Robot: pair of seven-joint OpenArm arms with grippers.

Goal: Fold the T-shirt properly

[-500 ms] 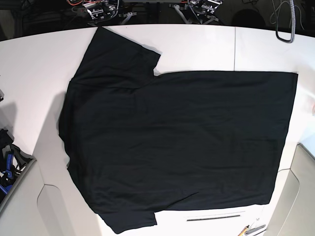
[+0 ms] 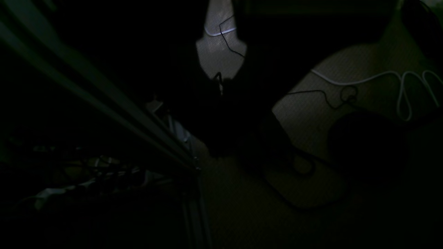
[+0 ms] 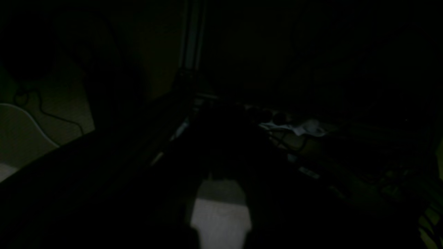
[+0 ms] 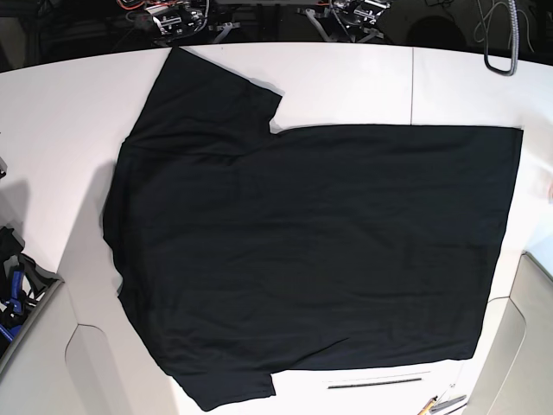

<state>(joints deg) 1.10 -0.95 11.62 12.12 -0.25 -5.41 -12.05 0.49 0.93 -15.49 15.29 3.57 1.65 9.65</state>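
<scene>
The black T-shirt (image 4: 311, 251) lies spread flat on the white table (image 4: 60, 130), plain side up, no print showing. Its collar end is to the left and its hem at the right edge. One sleeve (image 4: 216, 86) points to the back, the other (image 4: 229, 389) to the front. Neither gripper shows in the base view. Both wrist views are very dark and look at the floor. The left gripper (image 2: 221, 83) and right gripper (image 3: 223, 178) are black silhouettes whose tips seem to meet, with nothing in them.
Arm mounts and wiring stand at the table's back edge (image 4: 181, 17) (image 4: 354, 13). A grey cable (image 4: 501, 43) hangs at the back right. Blue and black gear (image 4: 13, 285) sits off the left edge. A pen (image 4: 441, 404) lies at the front right.
</scene>
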